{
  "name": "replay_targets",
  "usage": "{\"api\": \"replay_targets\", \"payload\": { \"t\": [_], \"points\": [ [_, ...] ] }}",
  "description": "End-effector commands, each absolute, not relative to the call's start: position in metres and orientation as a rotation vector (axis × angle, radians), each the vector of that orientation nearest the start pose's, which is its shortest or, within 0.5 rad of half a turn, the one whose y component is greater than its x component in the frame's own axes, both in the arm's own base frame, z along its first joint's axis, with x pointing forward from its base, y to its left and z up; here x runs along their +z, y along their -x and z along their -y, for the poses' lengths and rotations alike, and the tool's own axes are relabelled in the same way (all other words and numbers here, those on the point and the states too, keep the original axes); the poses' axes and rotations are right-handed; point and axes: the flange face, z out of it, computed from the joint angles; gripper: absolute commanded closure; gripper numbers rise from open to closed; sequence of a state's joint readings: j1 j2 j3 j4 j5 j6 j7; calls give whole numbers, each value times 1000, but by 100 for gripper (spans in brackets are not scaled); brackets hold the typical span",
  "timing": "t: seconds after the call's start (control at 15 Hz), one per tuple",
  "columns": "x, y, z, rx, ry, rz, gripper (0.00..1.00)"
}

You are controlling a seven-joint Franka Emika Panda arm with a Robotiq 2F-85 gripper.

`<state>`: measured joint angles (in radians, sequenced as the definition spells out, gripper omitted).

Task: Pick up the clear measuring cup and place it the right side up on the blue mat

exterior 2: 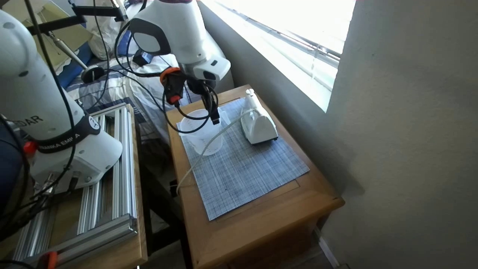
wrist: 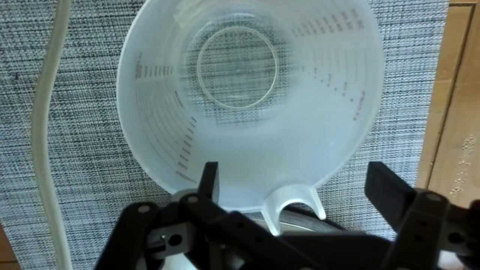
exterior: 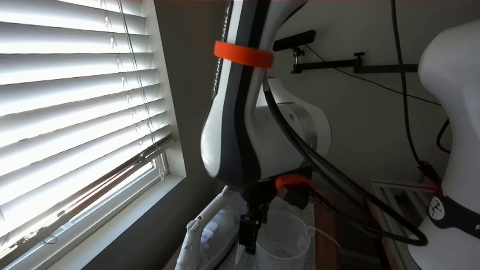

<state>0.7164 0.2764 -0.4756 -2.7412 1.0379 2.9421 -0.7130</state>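
Your arm [exterior: 240,123] reaches over the wooden table [exterior 2: 269,235], where the mat [exterior 2: 250,168] lies flat with the iron [exterior 2: 257,123] on it. The cup [wrist: 249,108] is on the mat too, near its edge, and right side up: in the wrist view you look down through its mouth to the ring of its base. Your claw [wrist: 292,180] is spread, its two sides well apart, with what looks like the cup's handle [wrist: 294,190] showing between them and nothing clamped. Going by that, I'd judge the task as good as finished: the cup sits unheld where the task wants it, and what seems left to you is backing off without knocking it. As for what you can't see well, the top of the arm runs out of frame in both exterior views. An exterior view cuts off the foot of the cup, and the wrist view trims its rim. Black cables [exterior 2: 185,132] hang in front of the cup in an exterior view; the cord [wrist: 40,135] crosses it there as well, though in the wrist view it lies apart from the rim. Whether a finger [wrist: 210,180] brushes the rim you can't tell; in both exterior views the claw is a dark shape, its two sides hard to separate. The printed marks [wrist: 337,24] on the cup are too blurred to read.
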Motion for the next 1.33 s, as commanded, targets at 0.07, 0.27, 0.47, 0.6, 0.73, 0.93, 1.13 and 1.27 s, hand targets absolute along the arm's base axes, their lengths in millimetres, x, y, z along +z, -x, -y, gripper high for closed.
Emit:
{"api": "replay_targets", "payload": {
  "t": [0.07,0.27,0.47,0.6,0.73,0.93,1.13,1.27],
  "points": [
    [161,-365,-6,-41,3076,60,0],
    [166,-369,4,-8,3087,114,0],
    [174,-372,12,32,3086,172,0],
    [179,-371,17,78,3063,220,0],
    [184,-371,22,116,3046,253,0],
    [193,-371,28,139,3030,285,0],
    [194,-373,32,126,3055,280,0],
    [198,-374,33,126,3048,287,0]
  ]
}}
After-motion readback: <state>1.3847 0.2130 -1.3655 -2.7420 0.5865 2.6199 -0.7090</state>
